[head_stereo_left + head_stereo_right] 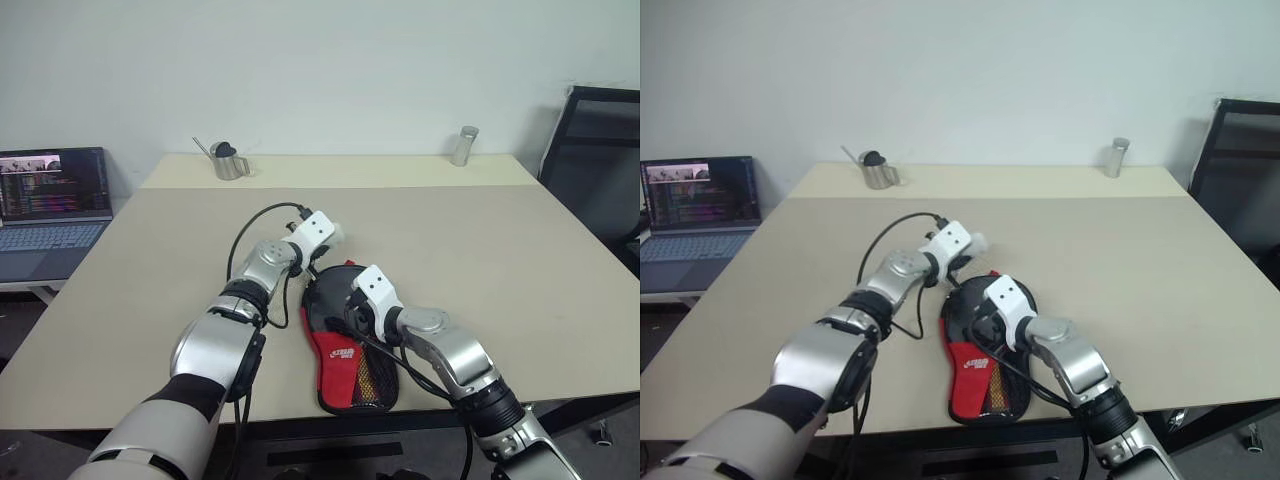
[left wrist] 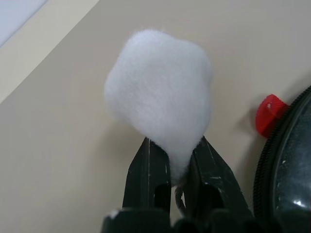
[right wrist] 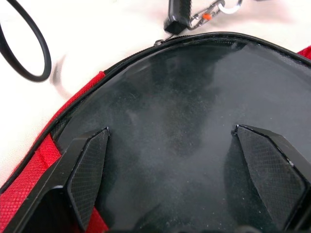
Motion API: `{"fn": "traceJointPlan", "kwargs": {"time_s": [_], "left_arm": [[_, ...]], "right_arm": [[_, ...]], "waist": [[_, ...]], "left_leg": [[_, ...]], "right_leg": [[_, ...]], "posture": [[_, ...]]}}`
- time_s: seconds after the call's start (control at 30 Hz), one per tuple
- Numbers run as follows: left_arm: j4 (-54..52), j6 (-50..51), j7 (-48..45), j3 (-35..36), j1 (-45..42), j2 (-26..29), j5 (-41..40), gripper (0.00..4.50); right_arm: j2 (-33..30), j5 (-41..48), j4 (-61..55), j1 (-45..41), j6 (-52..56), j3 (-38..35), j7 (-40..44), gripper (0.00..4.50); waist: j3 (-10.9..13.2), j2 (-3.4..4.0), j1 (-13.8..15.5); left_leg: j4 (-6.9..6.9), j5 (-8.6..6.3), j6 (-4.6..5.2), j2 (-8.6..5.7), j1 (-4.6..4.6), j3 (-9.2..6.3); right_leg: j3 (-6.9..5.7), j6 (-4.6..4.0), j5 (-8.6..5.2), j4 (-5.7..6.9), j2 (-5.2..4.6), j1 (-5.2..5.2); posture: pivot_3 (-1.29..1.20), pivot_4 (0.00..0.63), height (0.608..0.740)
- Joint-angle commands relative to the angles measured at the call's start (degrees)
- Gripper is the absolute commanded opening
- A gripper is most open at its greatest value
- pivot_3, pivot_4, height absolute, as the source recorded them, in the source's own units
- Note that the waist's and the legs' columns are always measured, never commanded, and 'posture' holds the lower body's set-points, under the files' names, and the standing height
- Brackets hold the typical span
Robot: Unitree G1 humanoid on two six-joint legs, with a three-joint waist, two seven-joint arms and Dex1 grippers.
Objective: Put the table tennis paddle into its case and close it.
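The case (image 1: 345, 370), black with a red panel and white logo, lies flat near the table's front edge. My left gripper (image 2: 177, 155) is at the case's far round end, shut on a white fluffy ball (image 2: 160, 92) that hangs by a metal clip (image 3: 204, 17) at the zip. A red tab (image 2: 269, 114) sticks out beside the zip edge. My right gripper (image 3: 170, 141) stands open just above the case's smooth black round part (image 3: 165, 92), fingers wide apart. I cannot tell whether that black surface is the case or the paddle; no handle shows.
The beige table (image 1: 500, 260) stretches wide on both sides of the case. A metal pot (image 1: 228, 160) and a metal cylinder (image 1: 463, 145) stand at the far edge. A laptop (image 1: 55, 200) sits at the left, a black chair (image 1: 600, 150) at the right.
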Motion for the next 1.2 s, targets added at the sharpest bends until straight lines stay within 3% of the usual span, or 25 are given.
{"fn": "traceJointPlan", "kwargs": {"time_s": [0.03,0.7,1.2], "left_arm": [[-0.5,-1.8,2.7,-0.6,-2.6,-0.6,1.7,0.08],[0.5,-8.0,13.0,-10.2,-8.8,-5.8,15.3,0.08],[0.5,-11.8,13.5,-11.4,-13.1,-14.4,16.2,0.08]], "right_arm": [[0.0,-0.7,1.7,2.9,4.7,1.1,-0.8,4.5],[2.4,-0.8,-1.7,6.9,7.0,2.3,-3.4,4.5],[3.6,-0.8,-2.5,8.2,7.4,2.3,-4.8,4.5]], "waist": [[0.0,0.0,0.0],[0.0,-0.02,0.0],[0.0,-0.02,0.1]], "left_leg": [[0.0,0.0,0.0,0.0,0.0,0.0],[-0.01,0.0,0.0,0.0,0.0,-0.01],[-0.02,-0.01,0.0,-0.01,-0.04,-0.02]], "right_leg": [[0.0,0.0,0.0,-0.01,0.0,0.0],[-0.01,0.01,0.0,-0.03,-0.01,0.0],[-0.03,0.01,-0.01,-0.09,-0.04,-0.01]], "posture": [[0.0,0.15,0.74],[0.0,0.15,0.74],[0.0,0.15,0.74]]}}
